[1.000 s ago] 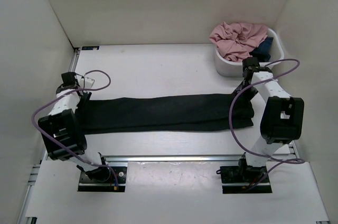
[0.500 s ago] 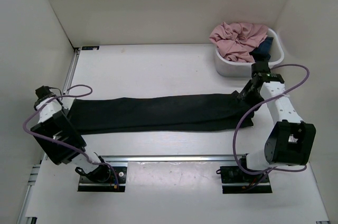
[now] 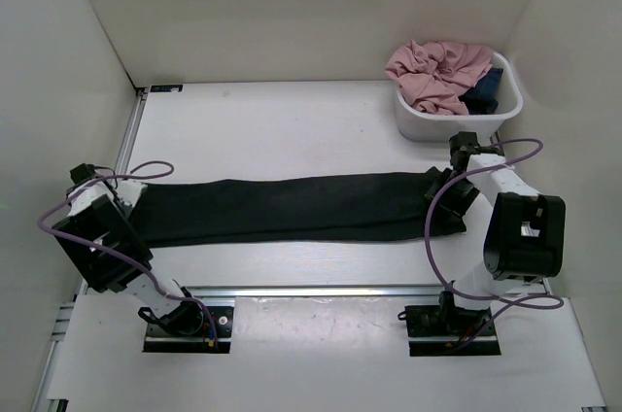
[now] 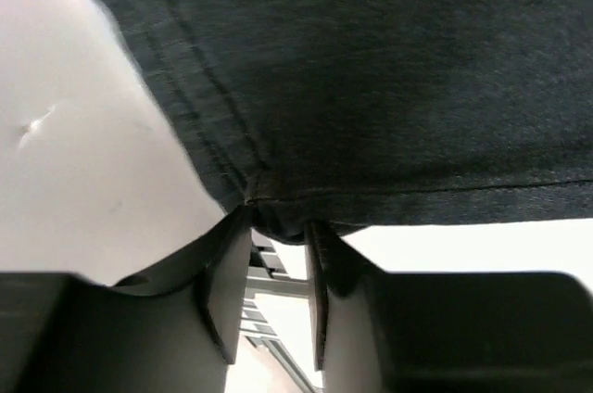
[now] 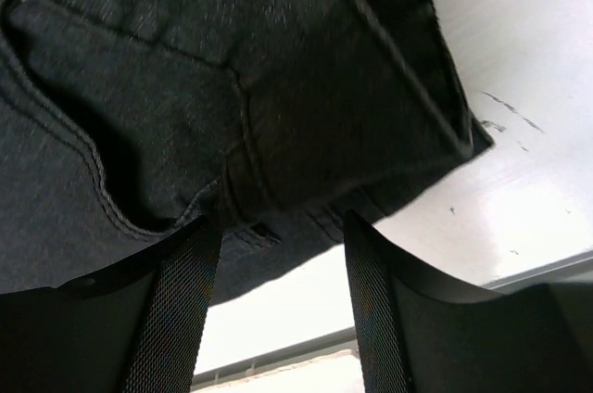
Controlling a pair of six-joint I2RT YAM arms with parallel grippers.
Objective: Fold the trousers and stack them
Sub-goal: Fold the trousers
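Worktop (image 3: 292,120) bears limp trousers (image 3: 292,208), best pinched at end corners: my right gripper (image 5: 283,221) gapes; whether my left gripper (image 4: 278,219) grips, I cannot tell.

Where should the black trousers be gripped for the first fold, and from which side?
The trousers lie flat at full length, so grip a short end, coming in low from outside: hem from the left, waistband from the right. Either end should lift over.

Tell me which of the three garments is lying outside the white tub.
The black trousers, stretched flat across the table; the pink garment and dark blue garment sit bunched in the tub.
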